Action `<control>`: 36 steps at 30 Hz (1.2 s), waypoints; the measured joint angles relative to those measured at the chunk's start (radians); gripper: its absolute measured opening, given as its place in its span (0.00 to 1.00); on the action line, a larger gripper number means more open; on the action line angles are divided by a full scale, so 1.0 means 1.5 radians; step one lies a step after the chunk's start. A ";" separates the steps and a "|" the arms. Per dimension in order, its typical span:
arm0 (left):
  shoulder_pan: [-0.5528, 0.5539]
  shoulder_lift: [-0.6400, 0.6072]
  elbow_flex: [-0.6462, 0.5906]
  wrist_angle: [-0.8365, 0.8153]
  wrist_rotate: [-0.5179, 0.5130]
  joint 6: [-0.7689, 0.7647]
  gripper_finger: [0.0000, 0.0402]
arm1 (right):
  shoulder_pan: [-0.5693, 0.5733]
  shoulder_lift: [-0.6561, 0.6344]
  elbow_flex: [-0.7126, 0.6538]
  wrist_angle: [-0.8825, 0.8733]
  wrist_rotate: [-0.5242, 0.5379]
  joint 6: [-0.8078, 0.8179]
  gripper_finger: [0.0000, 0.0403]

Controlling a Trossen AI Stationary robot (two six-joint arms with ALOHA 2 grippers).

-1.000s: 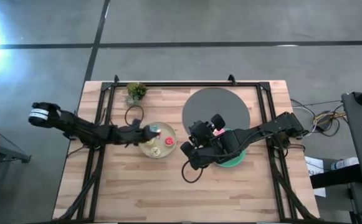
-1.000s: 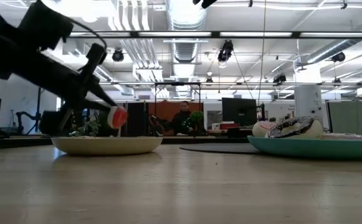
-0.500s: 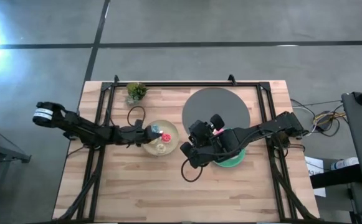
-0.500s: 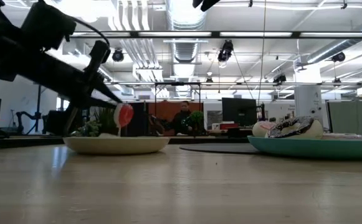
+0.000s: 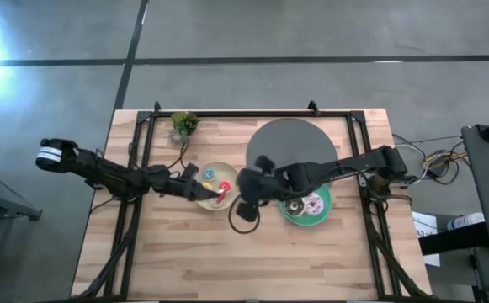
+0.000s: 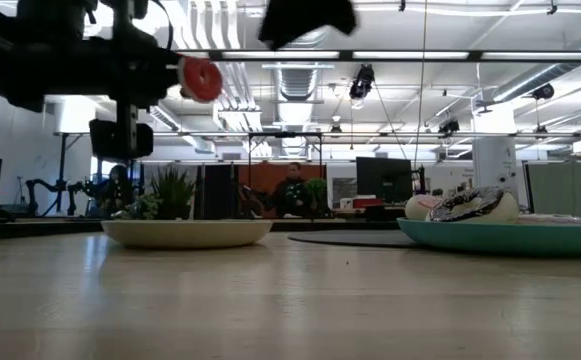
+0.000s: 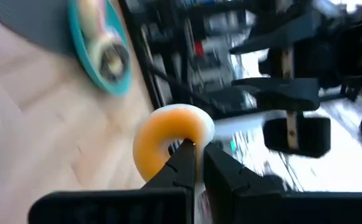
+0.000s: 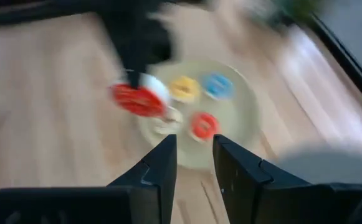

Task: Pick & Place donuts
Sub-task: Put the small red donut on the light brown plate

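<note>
The big donuts (image 5: 305, 204) already sit on the teal plate (image 5: 289, 215). Yellow, blue and one small red donut (image 8: 204, 125) are left on the cream plate (image 5: 202, 201). The left gripper (image 5: 213, 194) pinches another red donut (image 6: 201, 79), lifted above that plate. The right gripper (image 5: 242, 187) hangs nearby, open and empty.

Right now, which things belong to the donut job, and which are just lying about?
Job: red mini donut in the left claw, above the cream plate; yellow mini, blue mini, red mini in it; larger donuts on the teal plate; open right claw.
Lying about: potted plant, grey round mat, person beyond the table.
</note>
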 joint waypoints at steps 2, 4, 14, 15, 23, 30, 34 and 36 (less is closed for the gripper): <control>0.000 -0.009 0.000 -0.002 0.049 0.004 0.00 | -0.003 -0.001 -0.004 0.055 -0.067 -0.137 0.24; -0.003 -0.022 0.002 0.001 0.085 0.022 0.00 | -0.003 -0.001 0.002 0.068 -0.091 -0.228 0.24; -0.003 -0.056 0.021 0.000 0.147 0.111 0.00 | -0.014 0.005 0.045 0.081 -0.178 -0.323 0.36; -0.003 -0.052 0.026 0.000 0.152 0.118 0.00 | -0.013 0.010 0.046 0.081 -0.181 -0.333 0.38; -0.002 -0.028 0.080 -0.049 0.198 0.148 0.00 | -0.017 0.045 0.073 0.078 -0.178 -0.413 0.52; -0.002 -0.022 0.133 -0.164 0.218 0.203 0.00 | -0.018 0.057 0.094 0.079 -0.212 -0.448 0.53; 0.001 -0.022 0.136 -0.167 0.226 0.212 0.00 | -0.017 0.062 0.094 0.054 -0.218 -0.450 0.51; 0.003 -0.024 0.135 -0.166 0.225 0.212 0.00 | -0.017 0.062 0.094 0.053 -0.220 -0.450 0.50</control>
